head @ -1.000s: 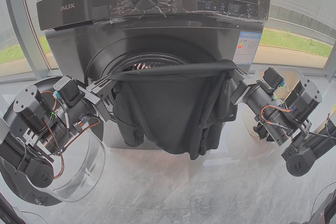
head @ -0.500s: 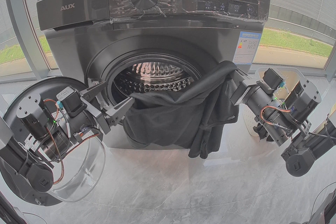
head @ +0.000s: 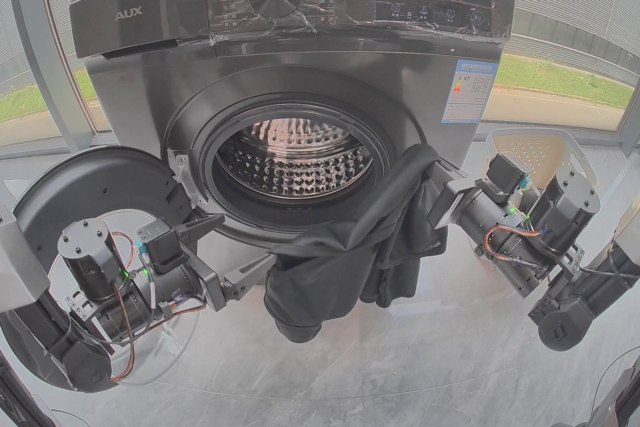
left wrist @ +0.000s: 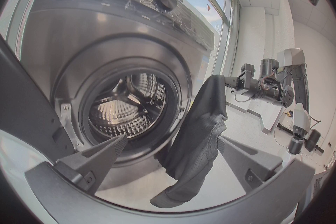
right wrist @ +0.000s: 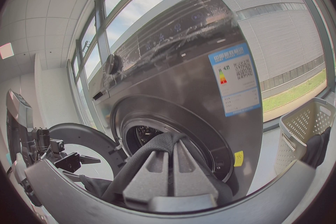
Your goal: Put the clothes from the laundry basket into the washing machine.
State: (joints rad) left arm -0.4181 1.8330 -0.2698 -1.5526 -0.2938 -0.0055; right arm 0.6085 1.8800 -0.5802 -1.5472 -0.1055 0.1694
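**Grip on the black garment [head: 333, 261], outside the washing machine [head: 293, 48]**

My right gripper [right wrist: 171, 151] has its fingers pressed together on a fold of the black garment, just at the right edge of the machine's round opening. From that pinch the cloth runs down and toward my left as a thick band. It then drops in a bunched mass in front of the machine's lower panel, below the rim of the opening. Its lowest end hangs near the floor [head: 400, 355]. All of the garment is outside the drum [head: 293, 158], whose dimpled steel wall shows through the opening.

My left gripper [head: 245, 239] sits low, at the lower left of the opening, with its two fingers spread wide. The far end of the cloth band lies against the tip of one finger. The other finger stands apart from the cloth and points toward the rim of the opening.

The door [head: 100, 181] is swung fully open to my left, behind my left arm.

The laundry basket [head: 533, 148], pale and perforated, stands on the floor to the right of the machine, behind my right arm. In the right wrist view a dark piece of cloth [right wrist: 316, 149] hangs at its near edge.
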